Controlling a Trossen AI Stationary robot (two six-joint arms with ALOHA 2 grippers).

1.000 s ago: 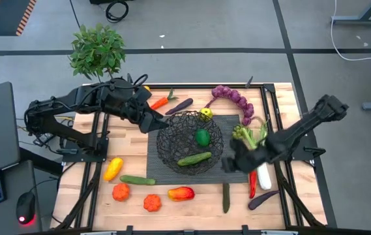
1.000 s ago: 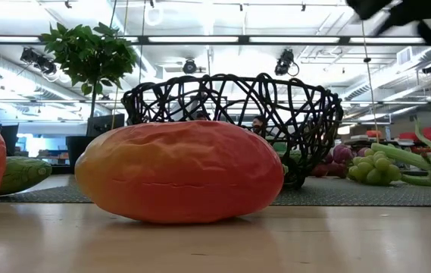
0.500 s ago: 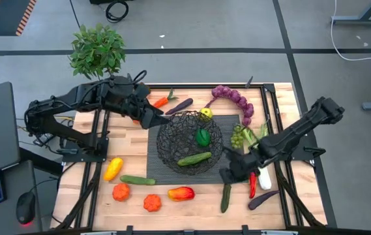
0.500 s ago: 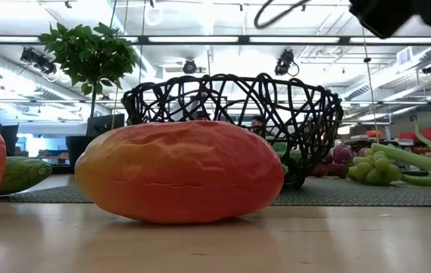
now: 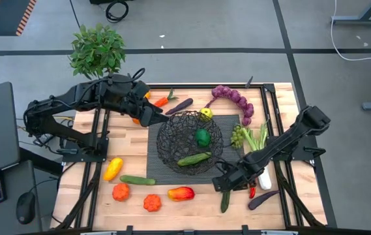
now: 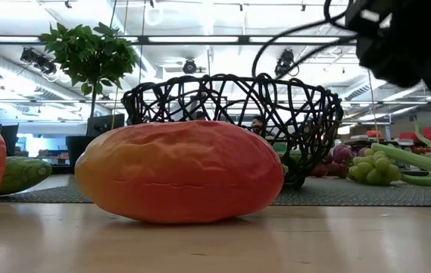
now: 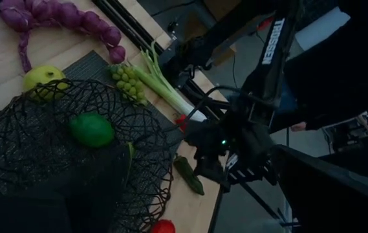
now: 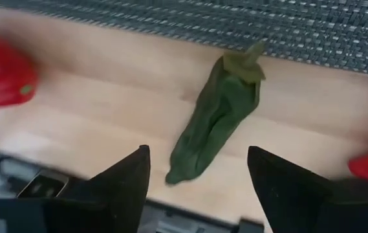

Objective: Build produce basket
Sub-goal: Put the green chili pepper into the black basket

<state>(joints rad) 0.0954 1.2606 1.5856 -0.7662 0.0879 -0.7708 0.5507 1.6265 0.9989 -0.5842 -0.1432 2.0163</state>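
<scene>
The black wire basket (image 5: 190,140) stands on a dark mat (image 5: 159,171) and holds a green lime (image 5: 202,137) and a cucumber (image 5: 194,158). My right gripper (image 5: 225,183) is open just above a dark green pepper (image 8: 216,123), which lies flat on the wood (image 5: 225,199) near the table's near edge. Its fingers stand on either side of the pepper and touch nothing. My left gripper (image 5: 152,119) hovers at the basket's far-left rim.
Right of the basket lie green grapes (image 5: 237,137), a leek (image 5: 261,138), a red chili (image 5: 252,190) and an aubergine (image 5: 263,199). Purple grapes (image 5: 234,99), an apple (image 5: 206,113) and a carrot (image 5: 159,102) lie at the far side. Tomatoes (image 5: 120,191) and a red-orange fruit (image 5: 181,193) lie near-left.
My right gripper has moved toward the table's near edge and down over the dark green pepper. My left gripper has stayed almost still. The pepper has shifted and turned a little; no other produce has moved.
</scene>
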